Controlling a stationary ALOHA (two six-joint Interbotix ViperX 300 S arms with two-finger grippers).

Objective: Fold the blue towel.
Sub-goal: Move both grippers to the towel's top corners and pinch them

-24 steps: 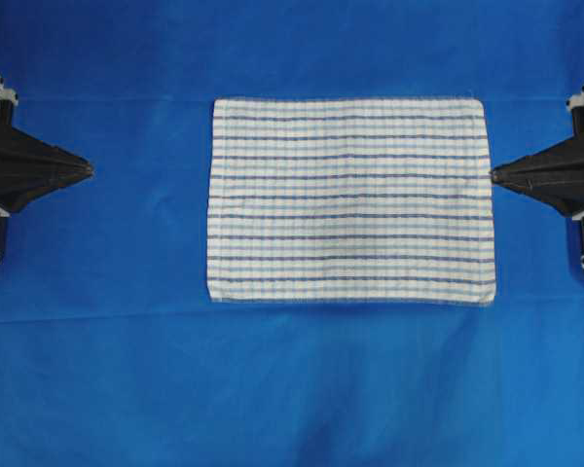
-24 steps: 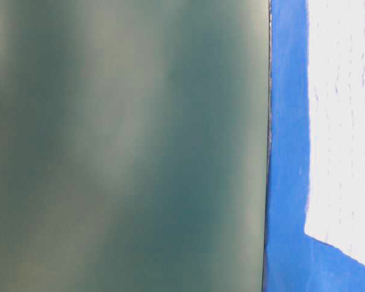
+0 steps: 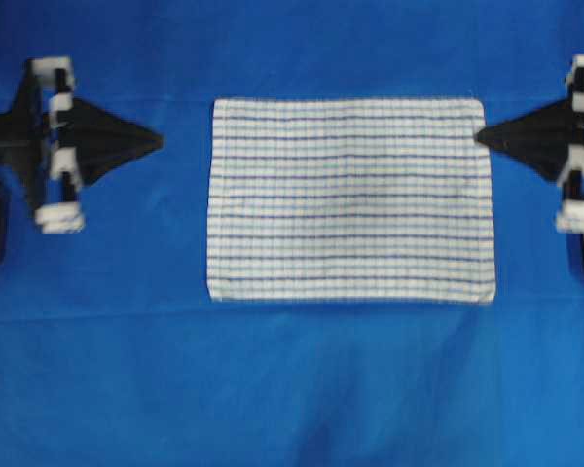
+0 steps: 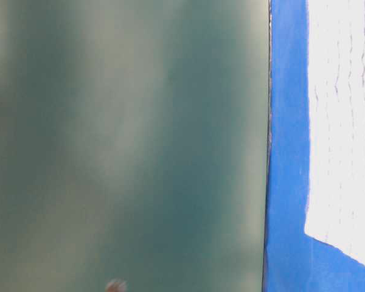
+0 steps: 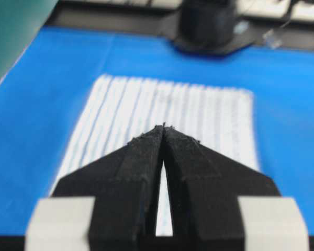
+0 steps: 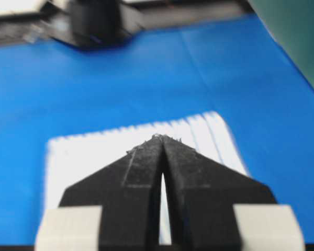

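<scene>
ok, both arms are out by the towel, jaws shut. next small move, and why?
Probably open both grippers. The blue-striped white towel lies flat and unfolded, nothing held. The left gripper is shut and short of the towel's left edge; the right gripper is shut with its tip at the right edge near the far corner. Neither can pinch cloth with shut jaws.

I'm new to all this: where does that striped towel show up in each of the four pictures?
Overhead: the blue-striped white towel lies flat at centre.
Table-level: a white slab along the right edge.
Left wrist: centre, beyond the shut left gripper.
Right wrist: lower centre, behind the shut right gripper.
Shared landmark: the plain blue cloth beneath.
</scene>
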